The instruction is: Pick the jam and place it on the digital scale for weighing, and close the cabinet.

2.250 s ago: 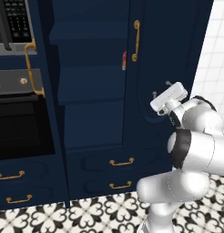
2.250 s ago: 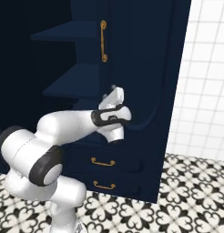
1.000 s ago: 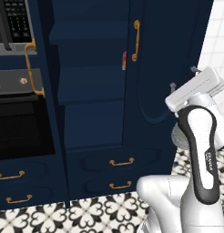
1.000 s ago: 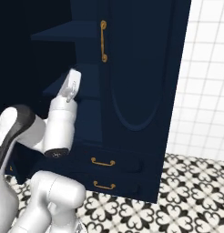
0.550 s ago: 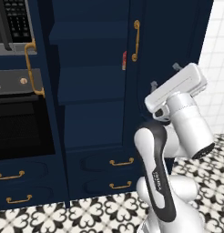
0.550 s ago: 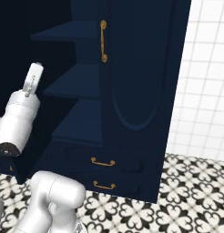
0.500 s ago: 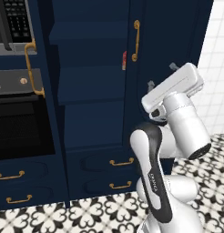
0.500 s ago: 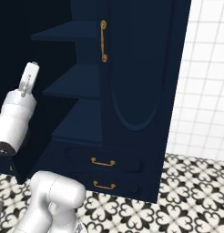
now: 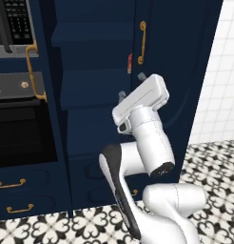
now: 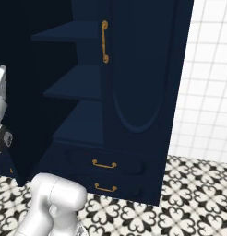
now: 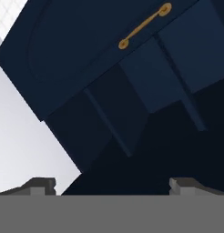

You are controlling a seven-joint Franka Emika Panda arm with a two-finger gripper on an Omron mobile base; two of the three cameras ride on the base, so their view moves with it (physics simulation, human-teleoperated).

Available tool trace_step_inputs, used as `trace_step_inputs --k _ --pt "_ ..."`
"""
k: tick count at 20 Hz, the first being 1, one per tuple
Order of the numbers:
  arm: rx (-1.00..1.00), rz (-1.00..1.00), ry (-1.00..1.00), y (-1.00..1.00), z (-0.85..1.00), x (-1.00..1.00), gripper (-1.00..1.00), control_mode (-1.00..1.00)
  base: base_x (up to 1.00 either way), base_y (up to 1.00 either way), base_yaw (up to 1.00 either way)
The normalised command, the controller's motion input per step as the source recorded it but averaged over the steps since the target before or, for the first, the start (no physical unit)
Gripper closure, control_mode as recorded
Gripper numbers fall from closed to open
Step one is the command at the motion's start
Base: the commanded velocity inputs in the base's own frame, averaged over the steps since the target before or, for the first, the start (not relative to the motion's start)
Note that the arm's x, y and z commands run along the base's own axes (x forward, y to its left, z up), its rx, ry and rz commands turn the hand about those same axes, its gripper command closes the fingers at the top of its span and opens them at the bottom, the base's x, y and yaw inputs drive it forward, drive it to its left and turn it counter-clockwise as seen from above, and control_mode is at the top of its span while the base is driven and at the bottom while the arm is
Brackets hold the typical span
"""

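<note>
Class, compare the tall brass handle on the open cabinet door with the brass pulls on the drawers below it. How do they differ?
The door handle stands vertical; the drawer pulls lie horizontal. The door handle is longer and sits high on the cabinet door; the drawer pulls are shorter and sit low, near the floor. Both are brass on navy.

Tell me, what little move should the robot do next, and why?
Probably reach the open pincer forward toward the cabinet shelves. Its fingers stand wide apart with nothing between them, the cabinet door hangs open, and a small red thing, maybe the jam, shows at the shelf's right edge.
</note>
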Motion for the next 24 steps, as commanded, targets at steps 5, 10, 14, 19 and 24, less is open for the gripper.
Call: trace_step_inputs --k 5,10,14,19,24 --pt "-0.01 -0.08 0.00 1.00 -0.14 -0.18 -1.00 -1.00 0.00 0.00 0.00" --pt "-0.03 -0.11 0.00 0.97 -0.13 -0.37 -1.00 -1.00 0.00 0.00 0.00" --pt "0.00 -0.19 -0.01 0.61 0.06 -1.00 -1.00 -1.00 0.00 0.00 0.00" --pt "-0.06 -0.03 0.23 0.78 0.19 -0.97 -1.00 -1.00 0.00 0.00 0.00" --pt "-0.17 0.01 -0.15 1.00 0.04 -0.99 -1.00 -1.00 0.00 0.00 0.00"
